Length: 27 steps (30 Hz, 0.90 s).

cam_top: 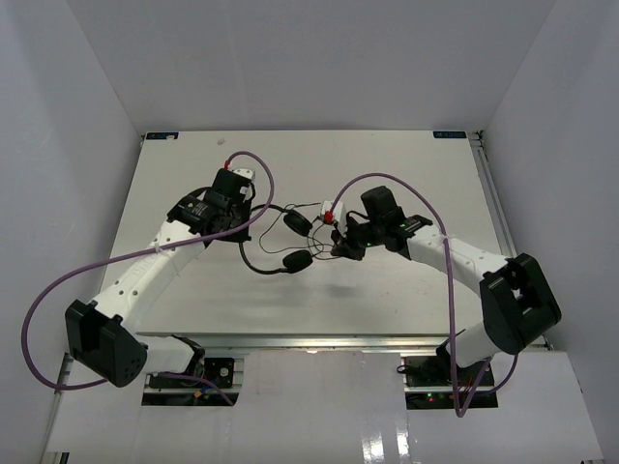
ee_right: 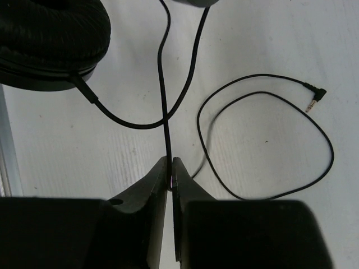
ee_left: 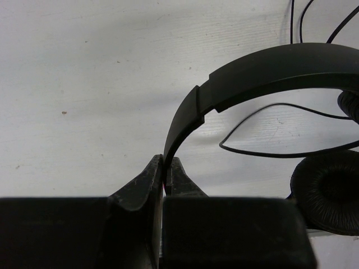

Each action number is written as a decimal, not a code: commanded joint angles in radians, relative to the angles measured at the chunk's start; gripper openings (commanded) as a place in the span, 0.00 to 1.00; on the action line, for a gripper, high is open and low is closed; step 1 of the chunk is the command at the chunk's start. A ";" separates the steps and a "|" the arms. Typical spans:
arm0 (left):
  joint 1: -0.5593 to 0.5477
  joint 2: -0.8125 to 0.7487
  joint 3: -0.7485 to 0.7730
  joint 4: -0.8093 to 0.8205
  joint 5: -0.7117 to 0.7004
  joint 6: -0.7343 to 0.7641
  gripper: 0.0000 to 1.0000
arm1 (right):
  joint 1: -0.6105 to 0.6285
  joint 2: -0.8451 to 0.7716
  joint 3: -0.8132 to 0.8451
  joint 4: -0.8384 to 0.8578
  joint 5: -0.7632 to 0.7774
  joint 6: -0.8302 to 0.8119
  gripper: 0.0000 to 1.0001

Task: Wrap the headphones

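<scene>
Left tool (ee_left: 164,168) clamps headphones' (cam_top: 298,261) headband (ee_left: 269,67), right tool (ee_right: 169,168) pinches cord (ee_right: 162,84); headband opens twd right arm (cam_top: 455,256).

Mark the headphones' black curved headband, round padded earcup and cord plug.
Black curved headband (ee_left: 269,70): left wrist view, top of arch.
Round black padded earcup (ee_left: 328,193): left wrist view, foam face.
Angled black cord plug (ee_right: 320,92): right wrist view, bent elbow.

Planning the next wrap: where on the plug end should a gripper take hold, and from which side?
Probably the cord just behind the plug, coming straight down from above. The plug lies flat on the table, with bare surface either side, so fingers can straddle the thin cord there.
</scene>
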State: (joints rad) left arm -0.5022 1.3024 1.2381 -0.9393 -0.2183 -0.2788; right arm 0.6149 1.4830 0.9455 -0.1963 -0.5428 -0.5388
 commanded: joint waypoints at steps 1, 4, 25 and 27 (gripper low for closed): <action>0.001 -0.058 0.011 0.024 0.023 -0.023 0.00 | 0.002 -0.002 0.045 -0.002 -0.036 -0.010 0.08; 0.001 -0.061 -0.016 0.027 0.021 -0.029 0.00 | 0.000 -0.063 0.118 -0.121 -0.154 -0.063 0.08; 0.009 -0.022 -0.114 0.008 -0.103 -0.031 0.00 | -0.269 -0.490 0.259 0.007 0.416 0.352 0.08; 0.011 -0.042 -0.095 0.002 -0.099 -0.033 0.00 | -0.288 -0.511 0.198 0.027 0.511 0.381 0.08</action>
State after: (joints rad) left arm -0.4989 1.3090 1.1280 -0.9368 -0.2993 -0.2938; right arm 0.3580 1.0186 1.2219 -0.2211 -0.3161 -0.2810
